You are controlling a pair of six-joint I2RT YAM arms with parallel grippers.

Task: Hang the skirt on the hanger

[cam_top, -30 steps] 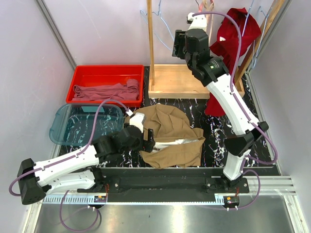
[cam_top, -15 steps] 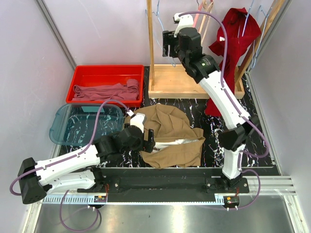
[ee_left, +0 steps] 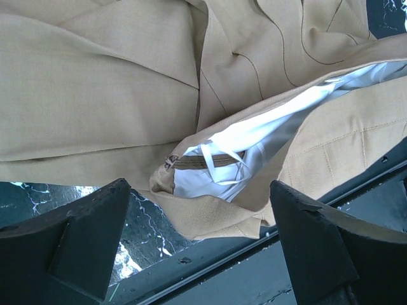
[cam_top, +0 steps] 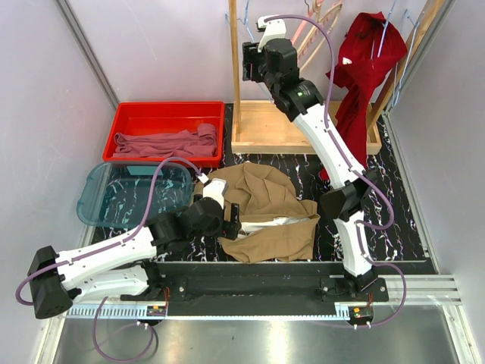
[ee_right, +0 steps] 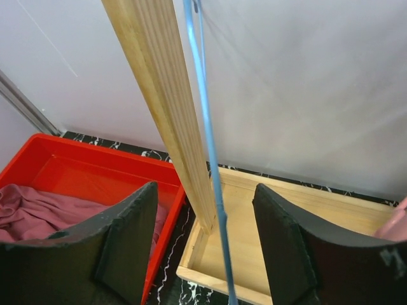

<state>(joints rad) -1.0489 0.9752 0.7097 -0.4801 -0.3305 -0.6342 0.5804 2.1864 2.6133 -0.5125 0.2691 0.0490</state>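
Note:
The tan skirt (cam_top: 265,208) lies crumpled on the black marbled table, its waist open and showing white lining (ee_left: 254,136). My left gripper (cam_top: 231,220) is open and low at the skirt's near-left edge; in the left wrist view it (ee_left: 197,190) straddles the waist opening without holding it. My right gripper (cam_top: 254,64) is raised by the rack's left wooden post (cam_top: 235,68). It is open (ee_right: 205,190), with the thin light-blue hanger wire (ee_right: 206,127) running between its jaws, not clamped. The hanger (cam_top: 247,29) hangs at the post's top.
A red bin (cam_top: 163,115) holds mauve cloth (cam_top: 167,142) at back left, with a clear teal container (cam_top: 129,197) in front of it. The rack's wooden base (cam_top: 273,129) stands at the back. A dark red garment (cam_top: 364,68) and pink hanger (cam_top: 311,30) hang on the right.
My right arm has swung left, from near the dark red garment to the wooden post and the blue wire. The left arm and skirt have not moved.

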